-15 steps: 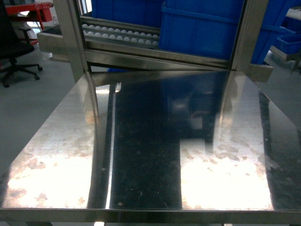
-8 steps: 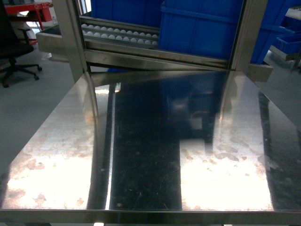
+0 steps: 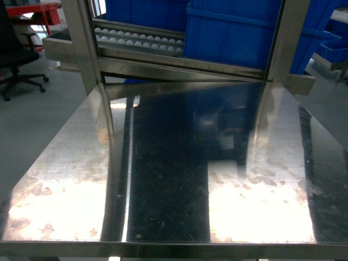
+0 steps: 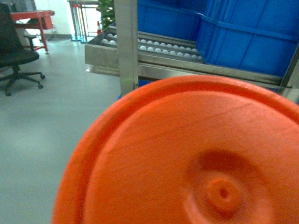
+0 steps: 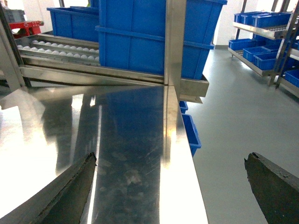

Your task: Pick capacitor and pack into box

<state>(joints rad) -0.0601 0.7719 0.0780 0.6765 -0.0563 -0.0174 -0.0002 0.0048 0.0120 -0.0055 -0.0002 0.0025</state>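
Observation:
The capacitor is the orange round thing held in my left gripper; the box is out of view in all frames. In the head view only the bare steel table (image 3: 163, 163) shows, with no arm over it. An orange round ribbed surface (image 4: 187, 158) with a small central nub fills most of the left wrist view and hides the left gripper's jaws. My right gripper (image 5: 171, 158) is open, its two dark fingertips (image 5: 86, 170) set wide apart with nothing between them. It hangs over the table's right edge (image 5: 180, 154).
Big blue bins (image 3: 234, 32) and a roller conveyor (image 3: 136, 38) stand behind the table on a steel frame with upright posts (image 3: 81, 43). An office chair (image 3: 16, 54) is at the far left. Right of the table are grey floor, a low blue bin (image 5: 191, 133) and shelves (image 5: 266, 42).

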